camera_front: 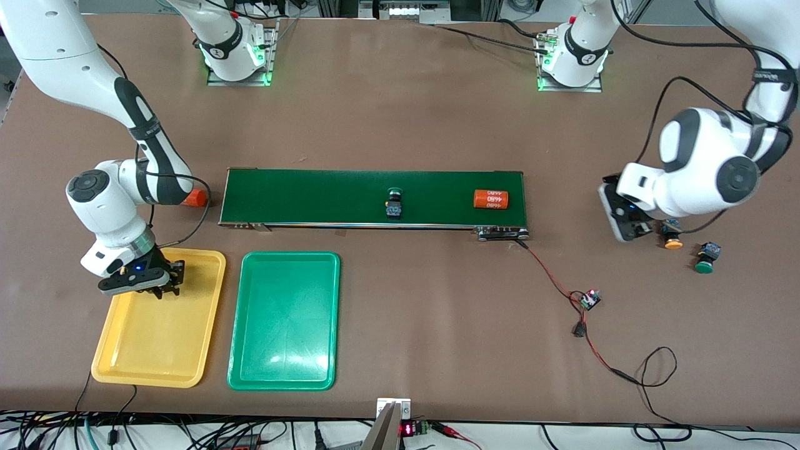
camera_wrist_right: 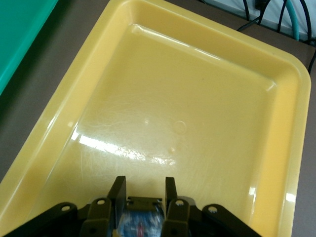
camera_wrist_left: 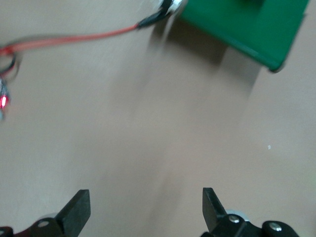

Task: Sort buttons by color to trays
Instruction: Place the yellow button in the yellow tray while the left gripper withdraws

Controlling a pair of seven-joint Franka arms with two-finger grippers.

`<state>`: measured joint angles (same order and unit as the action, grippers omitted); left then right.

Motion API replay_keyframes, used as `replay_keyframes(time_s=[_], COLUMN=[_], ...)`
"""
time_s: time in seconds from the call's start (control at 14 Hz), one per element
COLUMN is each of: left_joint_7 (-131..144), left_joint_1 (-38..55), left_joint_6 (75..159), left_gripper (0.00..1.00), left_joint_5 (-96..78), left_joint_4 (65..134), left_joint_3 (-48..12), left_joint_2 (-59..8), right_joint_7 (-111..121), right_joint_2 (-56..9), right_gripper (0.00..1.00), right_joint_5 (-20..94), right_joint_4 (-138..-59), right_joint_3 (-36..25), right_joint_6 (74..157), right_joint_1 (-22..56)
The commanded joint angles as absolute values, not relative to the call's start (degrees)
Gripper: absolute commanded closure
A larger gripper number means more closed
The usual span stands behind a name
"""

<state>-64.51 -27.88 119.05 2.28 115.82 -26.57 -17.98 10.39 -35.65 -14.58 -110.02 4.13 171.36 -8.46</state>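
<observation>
My right gripper (camera_front: 164, 287) hangs low over the yellow tray (camera_front: 156, 350), at its end nearest the belt. In the right wrist view that gripper (camera_wrist_right: 144, 185) is opening around a button (camera_wrist_right: 142, 219); its black-blue body shows between the fingers and its cap is hidden. The yellow tray (camera_wrist_right: 197, 98) holds nothing else. The green tray (camera_front: 284, 325) lies beside it. A green-capped button (camera_front: 394, 203) stands on the belt. My left gripper (camera_front: 634, 224) is open over bare table at the left arm's end, next to a yellow-capped button (camera_front: 673, 240) and a green-capped one (camera_front: 706, 259). The left gripper (camera_wrist_left: 145, 207) holds nothing.
The long dark-green belt (camera_front: 312, 194) crosses the middle of the table and carries an orange cylinder (camera_front: 490, 199). Another orange cylinder (camera_front: 197, 197) lies off the belt's end near the right arm. A red wire runs to a small lit board (camera_front: 590, 299).
</observation>
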Motion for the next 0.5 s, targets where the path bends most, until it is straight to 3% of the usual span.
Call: replay_keyframes(time_s=[0.0,0.29,0.43], left_joint_7=[-63.72,-64.51,-67.91], left_joint_1=[-30.84,-31.38,-31.29], left_joint_6=[121.96,126.47,129.62], left_gripper=[0.00,0.00,0.00], left_joint_5=[3.78,3.78,3.95], left_joint_4=[113.20,113.64,113.99], left_joint_3=[-25.50,-21.28,-19.96], left_joint_2=[-20.39,-20.48,-19.69], right_joint_7=[11.69,11.87,5.05], right_joint_2=[-36.65,-34.82,-30.61], right_gripper=[0.08,0.08,0.08], right_joint_5=[-15.38,-14.86,-14.85], right_joint_4=[-108.90,-109.59,-111.44], right_joint_3=[4.48,4.48,4.92], right_joint_6=[173.14,172.10,164.14], right_joint_1=[-9.05,-9.05,-8.18])
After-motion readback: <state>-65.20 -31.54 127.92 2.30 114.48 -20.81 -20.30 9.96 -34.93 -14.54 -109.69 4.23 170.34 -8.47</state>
